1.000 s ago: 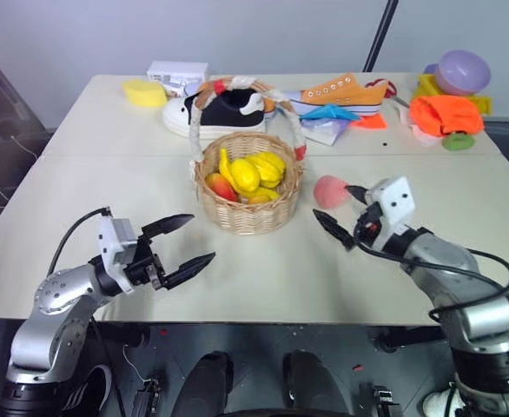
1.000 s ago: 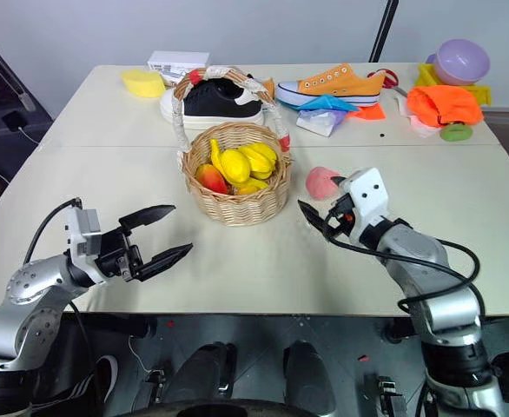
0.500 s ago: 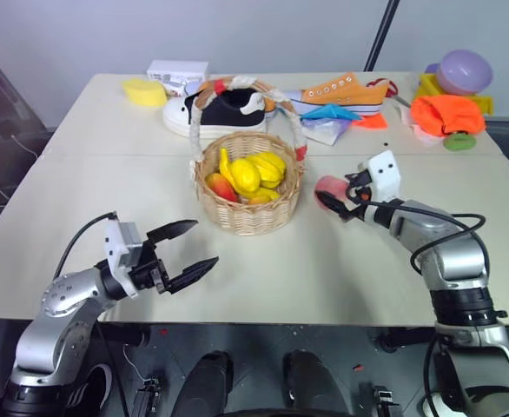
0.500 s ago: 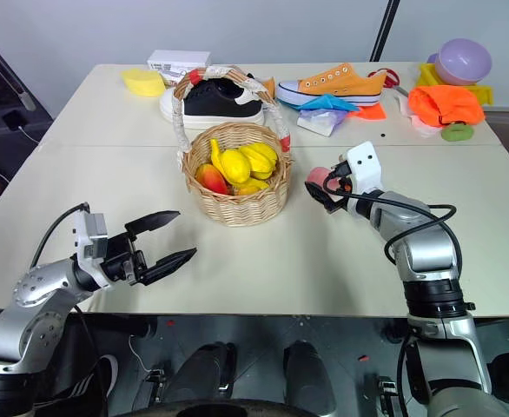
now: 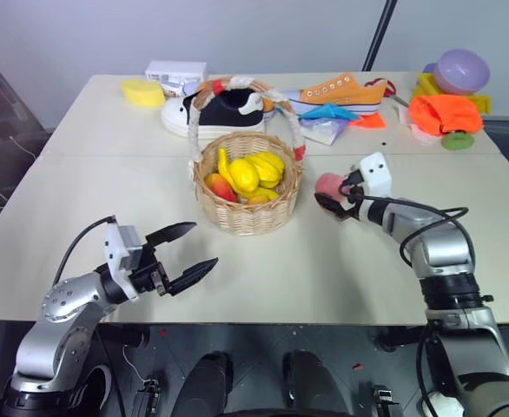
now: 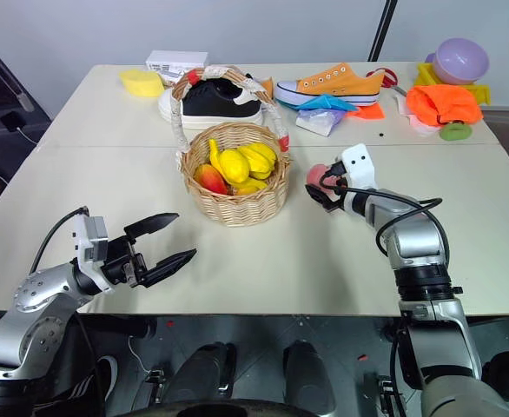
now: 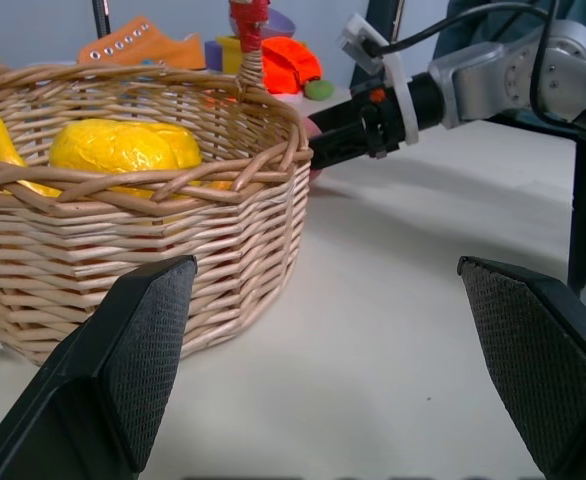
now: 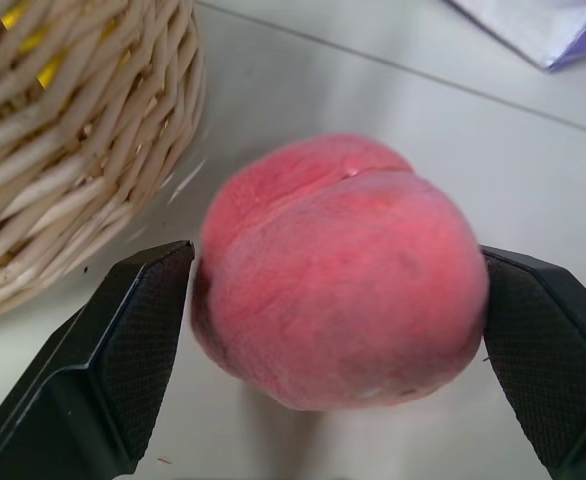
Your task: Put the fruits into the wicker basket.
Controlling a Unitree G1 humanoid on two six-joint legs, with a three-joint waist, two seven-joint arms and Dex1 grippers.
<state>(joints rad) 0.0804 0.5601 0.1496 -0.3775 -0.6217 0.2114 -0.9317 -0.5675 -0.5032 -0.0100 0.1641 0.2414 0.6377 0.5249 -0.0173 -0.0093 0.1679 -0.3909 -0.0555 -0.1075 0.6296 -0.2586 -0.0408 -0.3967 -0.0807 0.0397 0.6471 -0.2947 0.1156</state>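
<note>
Between the right end effector's [image 8: 338,370] fingers sits the peach [image 8: 338,270].

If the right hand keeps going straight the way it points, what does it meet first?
The pink peach: it sits between the right hand's open fingers, so it would probably get pushed toward the wicker basket.

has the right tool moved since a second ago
Yes. The right tool has advanced toward the wicker basket and now brackets the peach.

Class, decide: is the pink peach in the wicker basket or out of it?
Out. The peach sits on the table beside the wicker basket, between the right hand's open fingers.
</note>
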